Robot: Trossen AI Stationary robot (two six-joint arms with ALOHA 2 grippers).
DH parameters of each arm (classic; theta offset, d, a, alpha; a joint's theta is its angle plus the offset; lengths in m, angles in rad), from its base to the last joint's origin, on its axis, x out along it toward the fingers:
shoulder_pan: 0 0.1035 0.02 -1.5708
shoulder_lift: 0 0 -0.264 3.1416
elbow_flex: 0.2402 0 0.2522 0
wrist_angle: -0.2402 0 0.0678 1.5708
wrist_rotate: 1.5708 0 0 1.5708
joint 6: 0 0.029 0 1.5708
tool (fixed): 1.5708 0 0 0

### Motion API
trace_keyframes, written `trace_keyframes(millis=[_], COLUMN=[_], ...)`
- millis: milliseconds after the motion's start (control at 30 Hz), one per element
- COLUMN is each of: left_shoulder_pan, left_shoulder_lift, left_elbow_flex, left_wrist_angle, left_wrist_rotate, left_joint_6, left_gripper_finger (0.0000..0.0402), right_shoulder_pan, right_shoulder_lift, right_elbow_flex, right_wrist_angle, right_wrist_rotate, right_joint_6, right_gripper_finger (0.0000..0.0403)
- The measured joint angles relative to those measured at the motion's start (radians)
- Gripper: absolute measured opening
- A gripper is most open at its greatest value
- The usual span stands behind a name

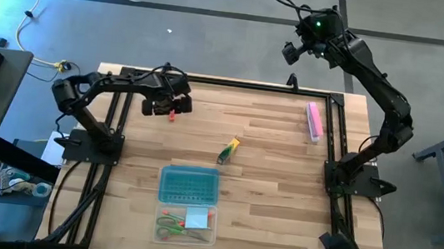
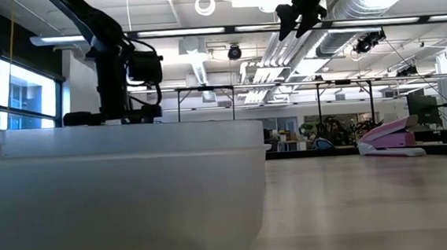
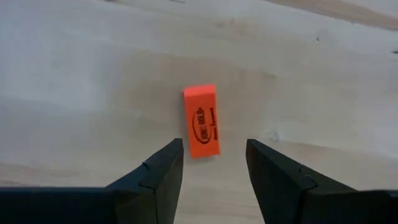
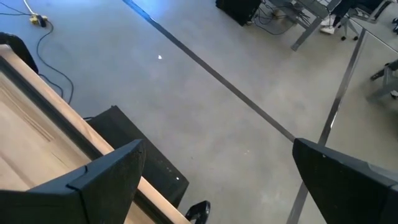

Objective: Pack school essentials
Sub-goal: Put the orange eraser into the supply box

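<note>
A small orange-red eraser [image 3: 201,121] lies flat on the wooden table [image 1: 265,188] at the far left; it also shows as a tiny red piece [image 1: 171,116] in the high view. My left gripper [image 3: 214,143] points down just above it and is open. Its fingers hover higher than the eraser without touching it. A yellow-green marker [image 1: 228,150] lies mid-table. Scissors [image 1: 170,223], a light-blue note pad [image 1: 197,218] and pens lie in the clear box [image 1: 184,236]. My right gripper [image 4: 217,155] hangs open, high beyond the table's far right corner.
The teal lid [image 1: 188,185] lies flat beside the clear box, near the table's front. A pink stapler [image 1: 314,121] sits at the far right. In the low view the box wall [image 2: 118,195] fills the left foreground. Black frame rails [image 1: 335,129] run along the table's edges.
</note>
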Motion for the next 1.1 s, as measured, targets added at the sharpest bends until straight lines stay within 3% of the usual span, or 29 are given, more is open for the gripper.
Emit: trace_keyframes(millis=[700,1100], left_shoulder_pan=[0.039,0.066], left_shoulder_lift=[0.176,0.177], left_elbow_flex=[0.008,0.006], left_wrist_angle=[0.049,0.060], left_wrist_rotate=[0.014,0.019], left_joint_6=[0.034,0.120], left_gripper_finger=[0.0163,0.0091], right_shoulder_pan=[0.000,0.000], right_shoulder_lift=[0.000,0.000], right_elbow_flex=[0.000,0.000], right_wrist_angle=[0.001,-0.008], right_wrist_rotate=[0.000,0.000], right_joint_6=[0.000,0.000], right_gripper_finger=[0.0399,0.0399])
